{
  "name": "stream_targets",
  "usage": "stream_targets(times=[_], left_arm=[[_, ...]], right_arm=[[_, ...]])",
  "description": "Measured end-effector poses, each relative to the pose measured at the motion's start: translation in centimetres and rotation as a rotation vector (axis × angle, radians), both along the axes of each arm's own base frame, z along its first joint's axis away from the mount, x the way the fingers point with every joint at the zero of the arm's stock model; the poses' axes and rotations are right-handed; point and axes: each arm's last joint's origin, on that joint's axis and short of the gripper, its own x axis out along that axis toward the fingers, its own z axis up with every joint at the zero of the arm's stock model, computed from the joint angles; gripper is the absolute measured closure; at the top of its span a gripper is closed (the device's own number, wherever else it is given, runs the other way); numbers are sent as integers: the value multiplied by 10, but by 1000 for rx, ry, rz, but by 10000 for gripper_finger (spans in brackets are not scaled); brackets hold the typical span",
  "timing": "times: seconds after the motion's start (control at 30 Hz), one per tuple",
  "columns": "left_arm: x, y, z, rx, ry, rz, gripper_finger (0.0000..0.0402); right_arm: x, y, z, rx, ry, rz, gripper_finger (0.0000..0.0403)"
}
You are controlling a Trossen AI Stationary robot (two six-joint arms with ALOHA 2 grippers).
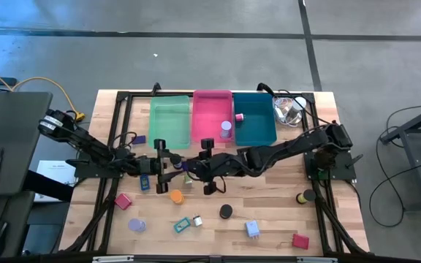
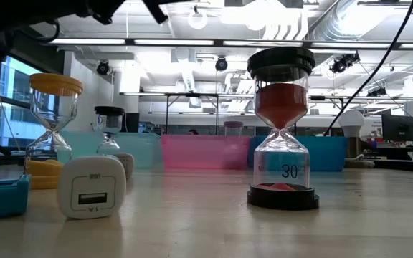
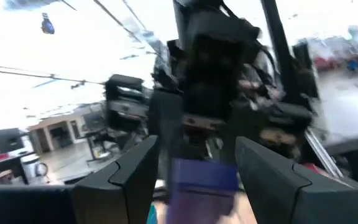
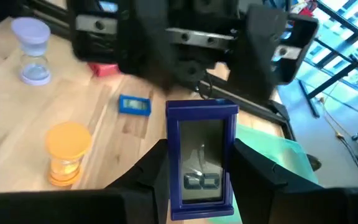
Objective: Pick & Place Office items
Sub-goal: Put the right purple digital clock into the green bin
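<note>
A blue-framed rectangular digital timer (image 4: 201,160) is held above the table's middle, seen as a purple speck (image 1: 185,166) in the high view between both grippers. My right gripper (image 4: 201,180) is shut on it. My left gripper (image 3: 197,180) faces it from the left, open, one finger on each side of the timer's far end (image 3: 204,177); I cannot tell whether they touch. Other items stand on the table: an orange timer (image 1: 176,196), a red block (image 1: 123,201), a purple timer (image 1: 137,225) and a teal clip (image 1: 182,225). My right gripper pinches the blue timer between its two fingers (image 4: 156,171) by the frame's long sides (image 4: 173,180), near the end that faces the wrist. The fingers come slanting down from the table's right and lie along the timer. The timer is lifted clear of the table and points at my left gripper.
Green (image 1: 169,120), pink (image 1: 212,109) and teal (image 1: 258,128) trays line the far edge, next to a clear plastic lump (image 1: 289,109). On the near half stand a black piece (image 1: 226,211), a red block (image 1: 300,240) and a red-sand timer (image 2: 284,129).
</note>
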Motion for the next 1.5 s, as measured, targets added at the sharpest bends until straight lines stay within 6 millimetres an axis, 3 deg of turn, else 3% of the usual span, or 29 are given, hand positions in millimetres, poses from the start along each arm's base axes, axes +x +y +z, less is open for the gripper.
stream_targets(times=[0.47,0.53,0.7,1.07,1.5], left_arm=[[-5,-11,-4,153,46,92,197],[-6,-11,-4,139,59,129,197],[-7,-5,-1,-81,35,184,197],[-11,-13,-1,20,49,191,195],[-11,-16,-3,18,69,172,109]], right_arm=[[0,0,-1,0,11,0,283],[0,0,-1,0,11,0,283],[0,0,-1,0,11,0,283],[-1,0,-1,1,9,0,283],[-1,0,0,1,6,0,283]])
